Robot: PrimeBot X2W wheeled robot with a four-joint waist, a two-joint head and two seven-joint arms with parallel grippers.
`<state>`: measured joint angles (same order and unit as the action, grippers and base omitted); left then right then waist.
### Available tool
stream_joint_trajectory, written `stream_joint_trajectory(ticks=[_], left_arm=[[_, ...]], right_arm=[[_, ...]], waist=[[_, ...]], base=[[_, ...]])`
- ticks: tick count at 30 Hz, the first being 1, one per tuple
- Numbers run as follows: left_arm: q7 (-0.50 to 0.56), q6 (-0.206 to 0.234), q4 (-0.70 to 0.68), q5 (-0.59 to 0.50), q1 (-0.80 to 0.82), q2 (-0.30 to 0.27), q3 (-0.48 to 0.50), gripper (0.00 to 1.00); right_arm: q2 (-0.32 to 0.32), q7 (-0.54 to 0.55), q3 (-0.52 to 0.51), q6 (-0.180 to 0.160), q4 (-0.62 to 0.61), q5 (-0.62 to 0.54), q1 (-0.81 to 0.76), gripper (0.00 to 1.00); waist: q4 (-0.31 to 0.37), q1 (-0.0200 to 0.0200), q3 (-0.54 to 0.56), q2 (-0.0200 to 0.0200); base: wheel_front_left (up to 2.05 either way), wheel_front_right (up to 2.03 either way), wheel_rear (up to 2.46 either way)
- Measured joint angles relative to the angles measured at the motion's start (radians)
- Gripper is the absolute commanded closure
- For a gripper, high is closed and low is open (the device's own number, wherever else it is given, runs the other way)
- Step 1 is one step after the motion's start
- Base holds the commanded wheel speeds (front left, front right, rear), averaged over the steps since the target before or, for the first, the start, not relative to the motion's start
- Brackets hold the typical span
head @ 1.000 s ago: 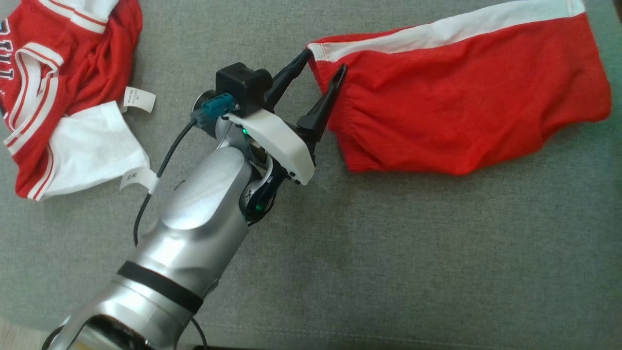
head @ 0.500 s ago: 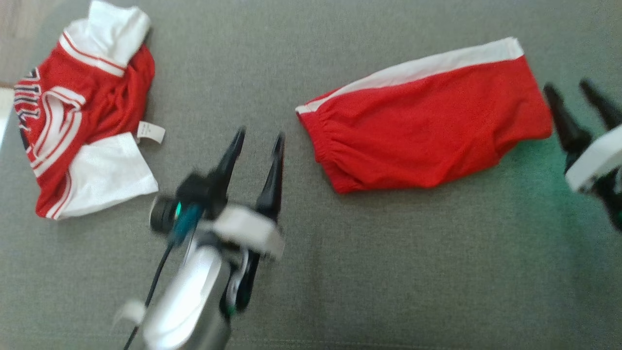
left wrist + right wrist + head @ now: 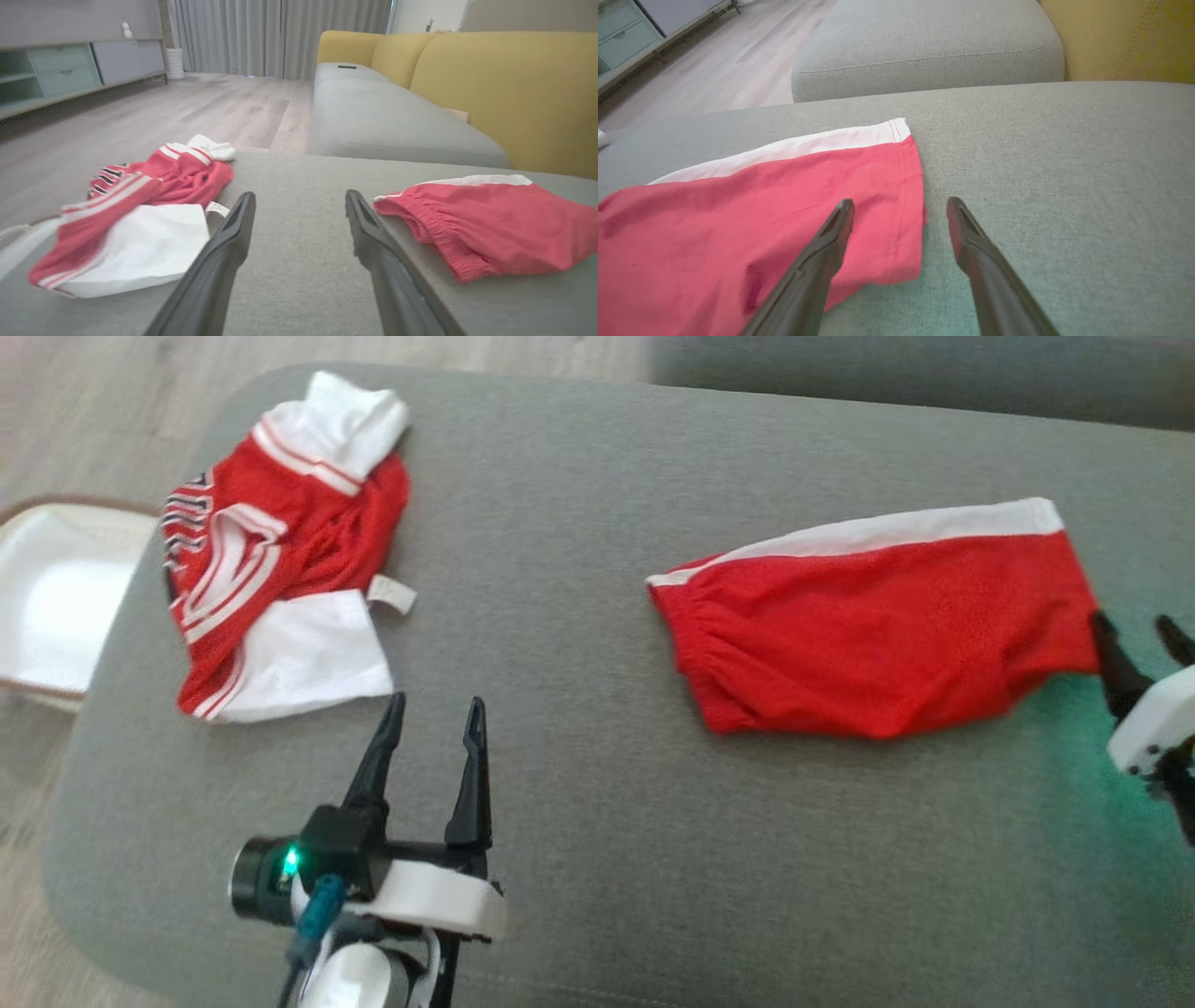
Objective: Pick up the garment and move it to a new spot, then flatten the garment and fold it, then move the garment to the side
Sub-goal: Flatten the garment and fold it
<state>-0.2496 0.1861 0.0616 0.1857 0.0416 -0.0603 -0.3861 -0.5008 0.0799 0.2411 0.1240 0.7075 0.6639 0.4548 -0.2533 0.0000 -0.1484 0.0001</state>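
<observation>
The garment, red shorts (image 3: 887,635) with a white side stripe, lies folded and flat on the grey cushion (image 3: 579,803), waistband to the left. My left gripper (image 3: 436,703) is open with nothing between its fingers, well to the left of the shorts and near the front edge. In the left wrist view the shorts (image 3: 490,233) lie right of my open left gripper (image 3: 300,196). My right gripper (image 3: 1131,621) stands open at the shorts' right hem. In the right wrist view my right gripper (image 3: 901,201) straddles the hem corner of the shorts (image 3: 738,224) from above, holding nothing.
A crumpled red and white jersey (image 3: 280,588) lies at the cushion's far left. A white tray (image 3: 56,597) sits on the wooden floor beyond the left edge. A grey and yellow sofa (image 3: 467,88) stands behind the cushion.
The head camera has pulled back and shifted. My left gripper has drawn away from the shorts' waistband corner toward the front left, still open. My right gripper has come into view at the hem.
</observation>
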Motion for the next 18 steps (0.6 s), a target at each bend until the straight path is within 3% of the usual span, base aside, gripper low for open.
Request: stream_joint_trajectory(ticks=[7,18], left_arm=[[0.000,0.053,-0.035,-0.111,-0.054,-0.001,0.012,0.00],[0.000,0.043,-0.042,-0.151,-0.054,0.001,-0.005,0.00]], right_arm=[[-0.008,0.000,-0.066,0.000,0.161,-0.072,0.100,0.00],[-0.015,0.030,-0.087,0.000,0.325,-0.119,0.185,0.00]], waist=[[-0.066,0.0000,-0.035,0.0000],[-0.113,0.0000,-0.109,0.0000]], base=[[0.00,0.00,0.00],[0.00,0.00,0.00]])
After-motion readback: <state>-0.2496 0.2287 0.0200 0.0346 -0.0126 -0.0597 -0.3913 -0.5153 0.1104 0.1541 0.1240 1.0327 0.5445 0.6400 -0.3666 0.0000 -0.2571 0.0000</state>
